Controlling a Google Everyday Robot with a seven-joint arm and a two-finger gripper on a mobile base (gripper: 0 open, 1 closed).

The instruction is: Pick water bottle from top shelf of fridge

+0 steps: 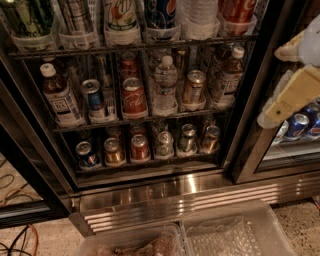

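The fridge [165, 192] stands open in front of me, with black door frames and a ribbed steel base. Its top shelf [130, 47] runs along the upper edge of the view, a dark wire rack with clear cup holders holding tall cans. The water bottle [199, 17], clear and ribbed, stands in that row between a blue Pepsi can [160, 15] and a red can [239, 12]; only its lower body shows. My gripper [280, 82], cream and tan, hangs at the right edge in front of the black door post, right of and below the bottle, well apart from it.
The middle rack holds a small white-capped water bottle [165, 82], tea bottles and cans. The bottom rack holds short cans [140, 147]. Blue cans [300, 125] show behind the right door. Two clear plastic bins [235, 235] sit below. Cables [20, 240] lie on the floor at left.
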